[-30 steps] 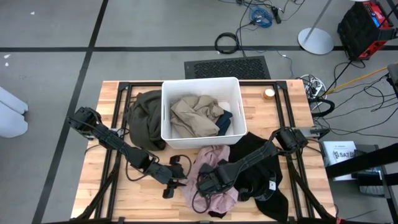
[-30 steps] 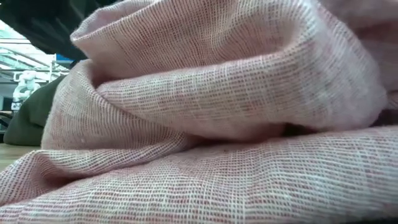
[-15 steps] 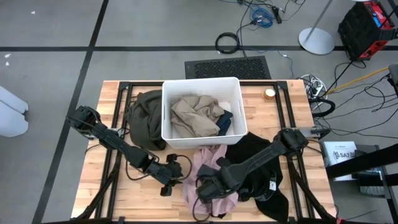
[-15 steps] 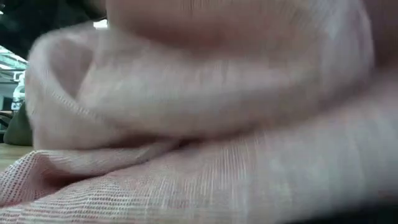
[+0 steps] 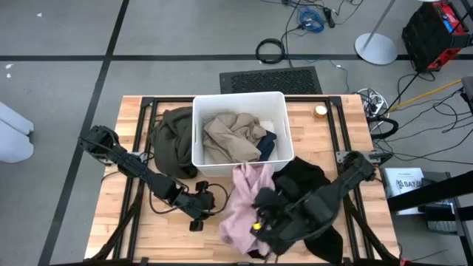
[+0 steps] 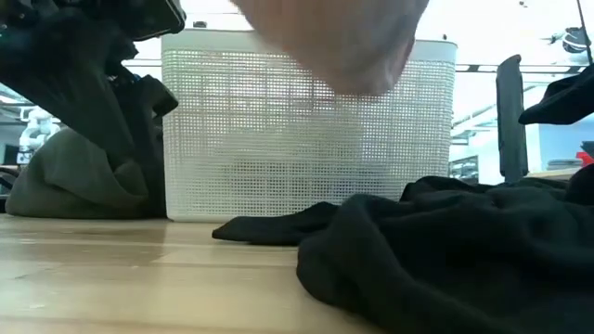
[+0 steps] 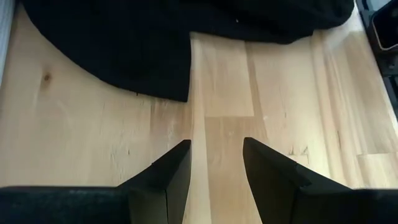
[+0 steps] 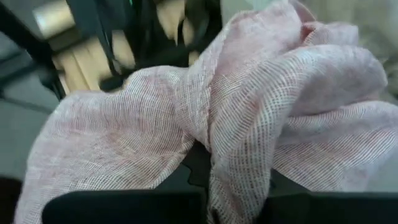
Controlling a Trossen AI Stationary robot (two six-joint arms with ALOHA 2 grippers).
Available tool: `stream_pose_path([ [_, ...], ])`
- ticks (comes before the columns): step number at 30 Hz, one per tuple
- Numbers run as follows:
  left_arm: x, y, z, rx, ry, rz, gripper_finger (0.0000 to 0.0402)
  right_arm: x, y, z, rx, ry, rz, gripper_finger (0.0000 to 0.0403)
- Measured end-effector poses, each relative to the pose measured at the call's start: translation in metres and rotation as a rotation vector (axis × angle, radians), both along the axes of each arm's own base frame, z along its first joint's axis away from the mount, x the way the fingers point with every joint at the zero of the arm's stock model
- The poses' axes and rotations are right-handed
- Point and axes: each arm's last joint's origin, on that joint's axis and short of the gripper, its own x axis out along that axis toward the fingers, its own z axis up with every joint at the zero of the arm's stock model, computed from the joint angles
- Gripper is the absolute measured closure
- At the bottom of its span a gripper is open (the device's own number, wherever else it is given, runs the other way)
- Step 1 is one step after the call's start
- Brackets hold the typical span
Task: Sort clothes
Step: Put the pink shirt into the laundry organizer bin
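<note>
A pink garment hangs bunched from my right gripper, which is shut on it high above the table's near middle. In the low view its lower end shows as a blur in front of the white bin. A black garment lies spread on the table under my right arm. An olive-green garment lies heaped against the bin's left wall. Inside the bin lie a beige garment and a bit of dark teal cloth. My left gripper stands open over bare wood, just left of the pink garment. My right gripper pinches a gathered bunch of the pink garment's folds, several layers thick; the cloth itself covers the fingertips. The garment drapes slack around and below the gripper. Its lower end hangs above the table.
A small round roll sits at the table's far right. Bare wood shows at the near left and in front of the bin. Black frame rails run along the table's sides.
My right gripper has gone up from the table with the pink garment and turned. The garment, which lay heaped near the front edge and filled the low view, is now lifted and hangs from the gripper, leaving the bin and the black garment in sight.
</note>
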Motion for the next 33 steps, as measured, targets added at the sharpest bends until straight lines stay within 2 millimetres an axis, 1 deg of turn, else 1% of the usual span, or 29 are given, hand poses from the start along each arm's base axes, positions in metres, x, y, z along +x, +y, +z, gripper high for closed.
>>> stream_pose_path([
  [5,0.003,-0.001,0.003,-0.023,-0.035,0.021,0.0246,-0.021,-0.014,0.037,-0.077,-0.15,0.01,0.0381],
  [9,0.003,-0.001,0.003,-0.021,-0.036,0.023,0.0246,-0.033,-0.035,0.07,-0.14,-0.274,0.018,0.0381],
  [14,0.003,-0.001,0.003,-0.018,-0.037,0.025,0.0246,-0.032,-0.059,0.099,-0.218,-0.373,0.05,0.0381],
  [17,0.003,-0.001,0.003,-0.017,-0.037,0.025,0.0246,-0.029,-0.079,0.112,-0.275,-0.403,0.052,0.0381],
  [20,0.003,-0.001,0.003,-0.017,-0.037,0.025,0.0246,-0.025,-0.104,0.12,-0.328,-0.404,0.018,0.0381],
  [26,0.002,-0.001,0.002,-0.006,-0.038,0.014,0.0246,-0.012,-0.166,0.124,-0.381,-0.353,-0.085,0.0381],
  [29,0.002,-0.001,0.002,-0.004,-0.039,0.011,0.0246,0.0,-0.198,0.118,-0.366,-0.317,-0.119,0.0381],
  [31,0.002,-0.001,0.002,-0.003,-0.039,0.01,0.0246,0.011,-0.217,0.111,-0.346,-0.286,-0.119,0.0381],
  [33,0.002,-0.001,0.002,-0.001,-0.039,0.009,0.0246,0.023,-0.232,0.101,-0.329,-0.249,-0.108,0.0381],
])
